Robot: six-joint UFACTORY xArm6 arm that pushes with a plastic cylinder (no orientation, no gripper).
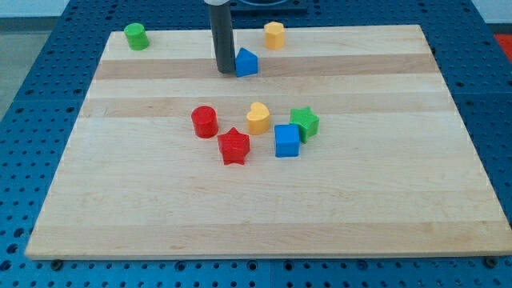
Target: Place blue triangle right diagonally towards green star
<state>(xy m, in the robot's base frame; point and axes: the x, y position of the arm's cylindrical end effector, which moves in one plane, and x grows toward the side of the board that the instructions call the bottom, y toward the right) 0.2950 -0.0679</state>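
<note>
Blue triangle (246,62) sits near the view's top of the wooden worktop (264,216), a little left of centre, with my tip (224,72) pressed against its left side at the foot of the dark upright rod. No pincer is fitted to this arm, so none shows and nothing can be said of one being apart or together. Green star (305,123) lies well below and to the right of the blue triangle, in a cluster around the middle of the worktop: a blue cube (286,141) touches the star at its lower left, a yellow heart-shaped block (258,118) stands just left of the star, a red star (234,146) lies lower left of the heart, and a red cylinder (205,122) stands just above and left of the red star. A yellow block (274,35), its shape hard to make out, stands at the top edge, up and right of the blue triangle. A green cylinder (136,37) stands alone in the top left corner, well apart from everything else.
</note>
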